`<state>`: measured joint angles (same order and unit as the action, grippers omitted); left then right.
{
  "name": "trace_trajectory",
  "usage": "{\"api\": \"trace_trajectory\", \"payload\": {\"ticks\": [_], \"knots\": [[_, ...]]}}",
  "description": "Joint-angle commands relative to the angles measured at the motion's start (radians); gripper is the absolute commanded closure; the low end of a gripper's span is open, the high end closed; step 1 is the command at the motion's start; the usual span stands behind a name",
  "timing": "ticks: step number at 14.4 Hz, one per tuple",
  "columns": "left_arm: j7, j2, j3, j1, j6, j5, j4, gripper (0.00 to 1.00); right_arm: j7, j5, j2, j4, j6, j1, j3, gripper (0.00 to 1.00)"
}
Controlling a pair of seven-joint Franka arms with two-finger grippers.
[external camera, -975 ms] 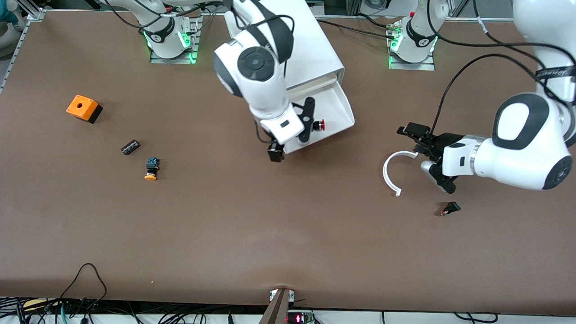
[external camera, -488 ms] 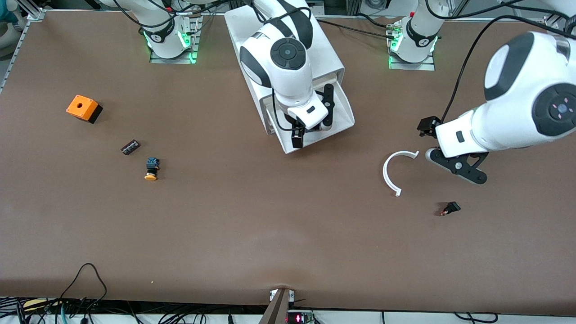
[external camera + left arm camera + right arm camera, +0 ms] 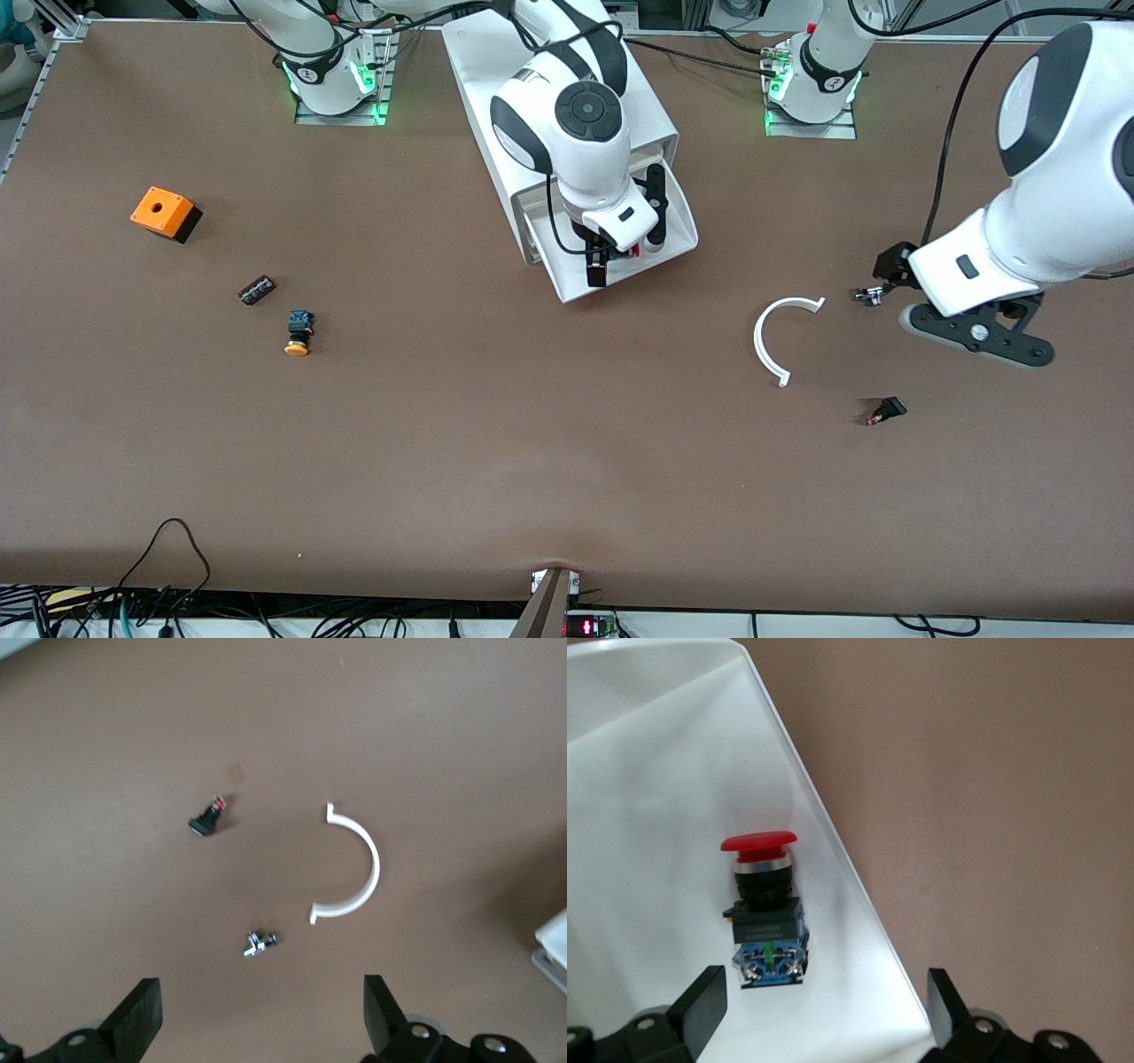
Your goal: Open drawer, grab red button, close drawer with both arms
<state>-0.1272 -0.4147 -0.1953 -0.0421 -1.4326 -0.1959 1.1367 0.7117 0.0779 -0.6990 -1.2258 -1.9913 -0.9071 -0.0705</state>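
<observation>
The right arm (image 3: 567, 124) reaches out from its base at the robots' edge of the tabletop, well to one side of the middle of that edge, its wrist bent downward. The right gripper (image 3: 824, 1014) points straight down with its jaws spread wide and nothing between them. The left arm (image 3: 1054, 168) comes in over the left arm's end of the tabletop, its forearm slanting down. The left gripper (image 3: 257, 1028) hangs above the bare tabletop, jaws wide apart and holding nothing.
</observation>
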Motion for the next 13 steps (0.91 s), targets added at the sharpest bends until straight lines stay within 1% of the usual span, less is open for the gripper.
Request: {"api": "trace_trajectory", "payload": {"ticks": [1, 3, 4, 6, 7, 8, 9, 11, 12, 13], "knots": [[0.111, -0.044, -0.006, -0.001, -0.051, -0.017, -0.058, 0.0, 0.012, -0.01, -0.027, 0.032, -0.01, -0.007, -0.005, 0.0], [0.254, -0.038, -0.01, 0.007, -0.049, -0.007, -0.054, 0.0, 0.012, -0.012, -0.028, 0.032, -0.009, -0.015, 0.004, 0.0], [0.285, -0.032, -0.009, 0.017, -0.048, 0.03, -0.043, 0.0, 0.014, -0.013, -0.03, 0.029, -0.006, -0.021, 0.008, 0.0], [0.279, -0.032, -0.012, 0.069, -0.057, 0.111, -0.037, 0.0, 0.035, -0.029, -0.028, 0.025, 0.002, -0.03, 0.008, 0.0], [0.279, -0.021, -0.016, 0.086, -0.061, 0.121, -0.008, 0.0, 0.044, -0.035, -0.028, 0.025, 0.003, -0.03, 0.009, 0.0], [0.279, 0.022, -0.018, 0.088, -0.084, 0.122, 0.047, 0.0, 0.051, -0.036, -0.028, 0.023, 0.009, -0.03, 0.009, 0.0], [0.281, 0.087, -0.018, 0.087, -0.141, 0.122, 0.151, 0.0, 0.057, -0.036, -0.028, 0.022, 0.017, -0.03, 0.011, 0.0], [0.284, 0.273, -0.019, 0.091, -0.34, 0.125, 0.449, 0.0, 0.064, -0.038, -0.028, 0.022, 0.026, -0.03, 0.02, 0.0], [0.284, 0.342, -0.018, 0.091, -0.386, 0.128, 0.544, 0.0, 0.065, -0.038, -0.03, 0.019, 0.025, -0.03, 0.021, 0.0], [0.285, 0.376, -0.018, 0.091, -0.388, 0.13, 0.586, 0.0, 0.065, -0.036, -0.028, 0.009, 0.017, -0.03, 0.023, 0.0]]}}
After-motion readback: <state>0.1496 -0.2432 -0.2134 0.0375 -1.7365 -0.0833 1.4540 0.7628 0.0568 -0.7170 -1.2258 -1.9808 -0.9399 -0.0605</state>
